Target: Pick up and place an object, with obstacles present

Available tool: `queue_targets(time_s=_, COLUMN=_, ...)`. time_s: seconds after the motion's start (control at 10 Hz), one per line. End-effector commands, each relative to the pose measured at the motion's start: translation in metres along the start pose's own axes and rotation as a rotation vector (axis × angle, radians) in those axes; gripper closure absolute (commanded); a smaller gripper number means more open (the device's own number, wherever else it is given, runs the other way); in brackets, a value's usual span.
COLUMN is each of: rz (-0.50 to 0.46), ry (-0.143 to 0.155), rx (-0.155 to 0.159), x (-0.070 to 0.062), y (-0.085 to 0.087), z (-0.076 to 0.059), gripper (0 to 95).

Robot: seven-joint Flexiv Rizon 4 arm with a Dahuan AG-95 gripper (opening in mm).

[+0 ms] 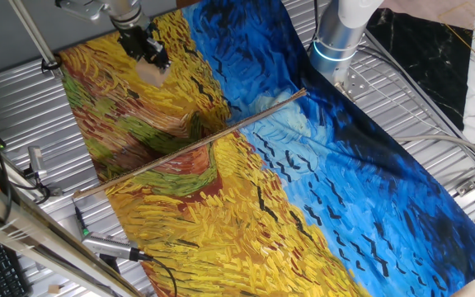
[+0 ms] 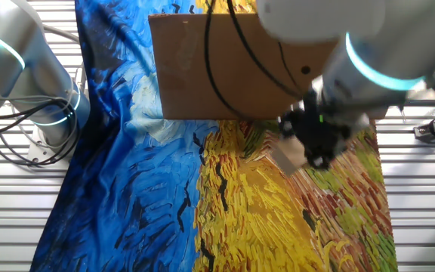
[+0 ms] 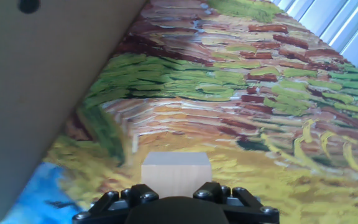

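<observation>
Arm [image 2: 368, 60] reaches in from above, white links with a glowing cyan ring at the joint, wrist angled down. Black claw [image 1: 150, 64] points downward, raised off the counter, fingers closed on the cube [image 1: 152, 73]. Hand view: cube [image 3: 176, 174] sits between the black fingers [image 3: 219, 194], clamped on both sides. White arm base [image 1: 336, 37] stands upright.

Cloth [image 1: 320, 190] is spread over the counter [image 1: 419, 115]. Cardboard sheet stands on edge diagonally across the cloth in the one fixed view. Cube [image 1: 152, 73] is held above the cloth, apart from the sheet, on its far side. Cardboard sheet [image 2: 225, 68] is placed just behind the cube [image 2: 287, 157] in the other fixed view.
</observation>
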State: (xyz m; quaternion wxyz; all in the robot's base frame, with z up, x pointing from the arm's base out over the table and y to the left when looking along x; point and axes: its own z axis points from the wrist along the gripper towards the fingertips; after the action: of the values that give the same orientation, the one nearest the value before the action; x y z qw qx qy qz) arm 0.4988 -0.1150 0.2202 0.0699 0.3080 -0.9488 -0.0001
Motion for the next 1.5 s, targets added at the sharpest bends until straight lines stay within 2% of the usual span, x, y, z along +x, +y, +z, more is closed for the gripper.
queue_targets(time_s=0.1, rz=0.025, ry=-0.001, rx=0.000, x=0.004, y=0.027, z=-0.024, gripper=95.0)
queue_targets(time_s=0.2, rz=0.030, ry=0.000, rx=0.000, x=0.004, y=0.031, z=-0.027, gripper=95.0)
queue_targets(time_s=0.4, rz=0.049, ry=0.002, rx=0.001, x=0.007, y=0.055, z=-0.043, gripper=95.0)
queue_targets(time_s=0.6, rz=0.053, ry=0.002, rx=0.001, x=0.008, y=0.061, z=-0.046, gripper=95.0)
queue_targets(time_s=0.8, rz=0.028, ry=-0.005, rx=0.002, x=0.007, y=0.058, z=-0.045, gripper=95.0)
queue_targets(time_s=1.0, rz=0.019, ry=0.000, rx=0.002, x=0.007, y=0.042, z=-0.036, gripper=95.0)
queue_targets(time_s=1.5, rz=-0.024, ry=-0.013, rx=0.000, x=0.007, y=0.042, z=-0.036, gripper=95.0)
